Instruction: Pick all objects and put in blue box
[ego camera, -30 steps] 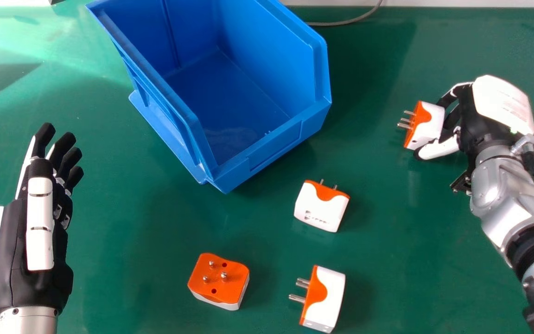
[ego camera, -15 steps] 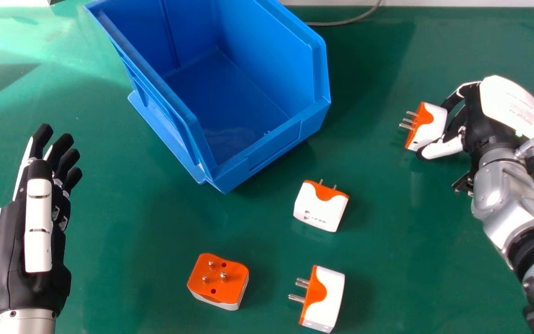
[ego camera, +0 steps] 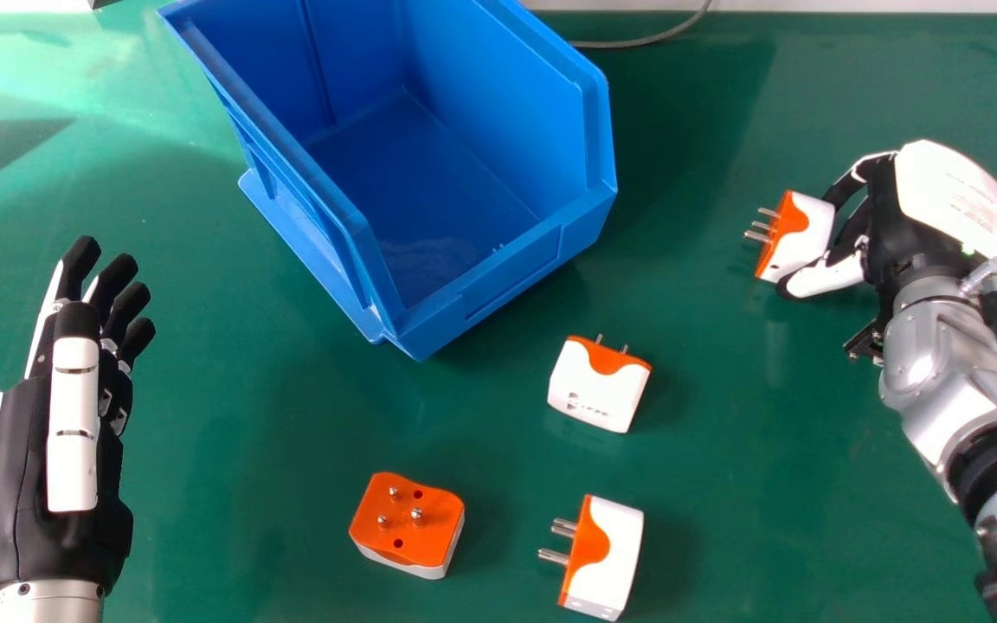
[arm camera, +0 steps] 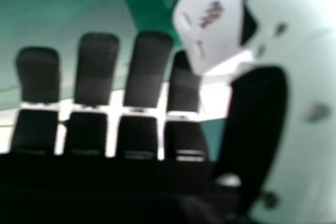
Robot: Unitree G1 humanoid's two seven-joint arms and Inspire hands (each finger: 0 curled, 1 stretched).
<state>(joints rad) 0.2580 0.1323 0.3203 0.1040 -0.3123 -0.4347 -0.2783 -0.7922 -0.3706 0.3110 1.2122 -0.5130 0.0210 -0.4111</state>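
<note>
Well, the right robot hand (ego camera: 886, 212) grips an adapter (ego camera: 808, 235); blue box (ego camera: 520, 275) sits apart.

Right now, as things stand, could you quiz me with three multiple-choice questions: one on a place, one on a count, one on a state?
1. In the head view, where is the blue box?
A) Right of the right hand
B) Left of the right hand
C) Beneath the right hand

2. How many plugs lie loose on the green table?
A) One
B) Five
C) Three

3. What state is the right hand in?
A) Closed on a plug
B) Flat and empty
C) Gripping the box

Answers:
1 B: bare table separates them.
2 C: two lie nearest the view's bottom edge, one nearer the box.
3 A: its thumb and fingers curl round the plug.
</note>
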